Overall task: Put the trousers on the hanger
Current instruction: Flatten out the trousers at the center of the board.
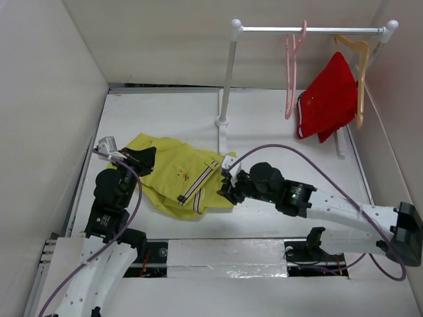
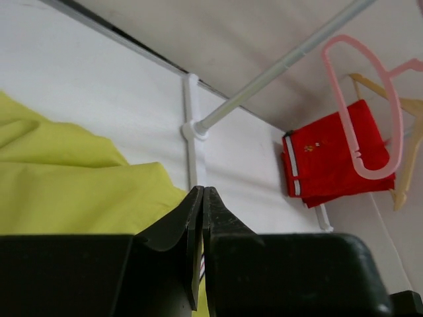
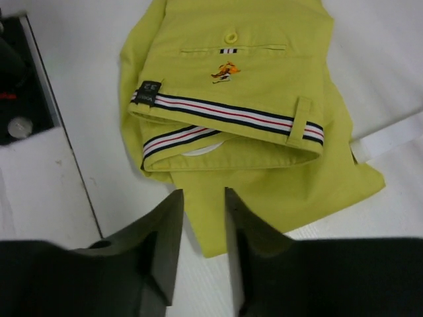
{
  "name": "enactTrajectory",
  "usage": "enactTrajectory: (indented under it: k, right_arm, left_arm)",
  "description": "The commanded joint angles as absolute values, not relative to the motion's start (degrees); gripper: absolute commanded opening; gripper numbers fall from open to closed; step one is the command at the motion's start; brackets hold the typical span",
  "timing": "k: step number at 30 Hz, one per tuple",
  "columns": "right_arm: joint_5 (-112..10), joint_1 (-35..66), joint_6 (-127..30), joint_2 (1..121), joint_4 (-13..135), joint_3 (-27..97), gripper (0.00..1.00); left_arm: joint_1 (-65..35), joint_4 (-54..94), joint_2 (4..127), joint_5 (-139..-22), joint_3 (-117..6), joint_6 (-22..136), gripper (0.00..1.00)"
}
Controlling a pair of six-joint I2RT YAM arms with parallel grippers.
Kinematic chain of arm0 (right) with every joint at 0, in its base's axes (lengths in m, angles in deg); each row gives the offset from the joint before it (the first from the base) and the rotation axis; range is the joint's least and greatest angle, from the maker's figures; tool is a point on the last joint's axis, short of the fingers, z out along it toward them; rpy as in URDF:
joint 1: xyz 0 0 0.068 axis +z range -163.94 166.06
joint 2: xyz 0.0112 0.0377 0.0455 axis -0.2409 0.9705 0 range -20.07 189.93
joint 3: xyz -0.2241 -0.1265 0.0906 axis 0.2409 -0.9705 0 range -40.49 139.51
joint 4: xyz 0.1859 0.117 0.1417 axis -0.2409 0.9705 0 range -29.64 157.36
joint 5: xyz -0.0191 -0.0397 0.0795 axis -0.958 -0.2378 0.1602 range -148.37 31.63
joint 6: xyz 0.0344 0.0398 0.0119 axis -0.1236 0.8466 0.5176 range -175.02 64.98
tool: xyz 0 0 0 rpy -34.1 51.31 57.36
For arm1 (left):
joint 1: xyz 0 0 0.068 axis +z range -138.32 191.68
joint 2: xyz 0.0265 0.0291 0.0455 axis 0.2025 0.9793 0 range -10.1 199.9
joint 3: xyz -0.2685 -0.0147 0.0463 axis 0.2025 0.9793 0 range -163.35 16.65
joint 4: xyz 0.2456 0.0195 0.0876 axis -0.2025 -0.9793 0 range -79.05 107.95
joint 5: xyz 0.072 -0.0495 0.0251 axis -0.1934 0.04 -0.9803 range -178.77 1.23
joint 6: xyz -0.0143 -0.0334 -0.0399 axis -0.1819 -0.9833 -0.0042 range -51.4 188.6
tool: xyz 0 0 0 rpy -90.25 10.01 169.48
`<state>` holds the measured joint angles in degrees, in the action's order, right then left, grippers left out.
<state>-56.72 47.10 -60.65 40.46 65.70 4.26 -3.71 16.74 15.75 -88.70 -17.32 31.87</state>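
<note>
The trousers [image 1: 173, 173] are lying in a folded heap on the surface [image 1: 277, 132], left of centre. Their striped waistband [image 3: 228, 115] is running slantwise, from the near edge of the heap up toward the rail's foot. The hanger [image 1: 291, 72] is hanging from the rail [image 1: 310, 29] at the far right, well apart from the trousers, so the cloth is going to have to travel away and to the right.

The right end effector [image 1: 228, 188] is sitting at the heap's right edge, with its jaws standing narrowly apart. In its wrist view a yellow fold is showing in the gap and the waistband is lying just ahead, crosswise to the jaws. Nothing is looking pinched yet. The left end effector [image 1: 137, 158] is hovering above the far left corner of the heap with its jaws pressed together. Whether any cloth is caught in them cannot be told.

The right arm is the nearer one to both the waistband and the hanger, so it probably suits the lift best.
</note>
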Motion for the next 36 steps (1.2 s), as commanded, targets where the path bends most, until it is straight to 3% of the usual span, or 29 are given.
enactTrajectory:
  k: [1, 2, 5, 10, 22, 25, 27, 28, 29, 31, 32, 36]
  right_arm:
    - [-59.68, 50.65, -63.81, 46.01, 58.69, 8.11, 0.52]
    - [-60.21, 51.36, -64.25, 47.50, 58.34, 9.16, 0.68]
    - [-61.53, 53.12, -65.83, 54.01, 58.69, 12.05, 0.81]
    - [-63.29, 55.05, -68.46, 64.10, 56.58, 16.71, 0.83]
    - [-71.37, 59.98, -72.17, 83.02, 55.95, 28.23, 0.81]
    - [-77.52, 59.98, -70.06, 85.22, 55.27, 29.47, 0.76]
    - [-81.72, 59.98, -68.92, 85.22, 53.95, 28.86, 0.64]
    - [-83.06, 59.98, -68.48, 84.53, 53.25, 28.77, 0.55]
    - [-84.72, 59.98, -67.86, 83.91, 52.89, 28.59, 0.36]
    - [-89.12, 59.98, -66.10, 81.29, 50.88, 26.84, 0.18]
    - [-90.18, 59.98, -65.58, 80.05, 50.26, 26.14, 0.04]
    - [-96.59, 59.98, -63.29, 71.18, 50.07, 21.48, 0.00]
  left_arm:
    - [-3.87, 9.70, 15.30, -95.28, -17.27, 30.81, 0.01]
    - [-3.87, 8.99, 15.30, -95.36, -17.53, 30.55, 0.02]
    - [-3.87, 7.23, 14.60, -96.15, -17.01, 29.23, 0.11]
    - [-3.87, 6.44, 12.85, -96.68, -15.08, 27.65, 0.25]
    - [-3.87, 4.33, 9.60, -96.68, -14.72, 27.64, 0.26]
    - [-3.87, 3.89, 8.80, -96.42, -14.90, 27.64, 0.26]
    - [-3.87, 4.06, 8.63, -96.16, -14.55, 27.65, 0.26]
    - [-3.87, 4.58, 8.63, -95.11, -14.29, 27.73, 0.26]
    - [-3.87, 5.11, 8.89, -94.32, -13.59, 27.73, 0.26]
    - [-3.87, 6.25, 10.20, -91.43, -12.88, 27.99, 0.26]
    - [-3.87, 6.78, 10.82, -90.10, -12.70, 28.26, 0.26]
    - [-3.87, 10.99, 13.72, -84.21, -11.65, 28.87, 0.28]
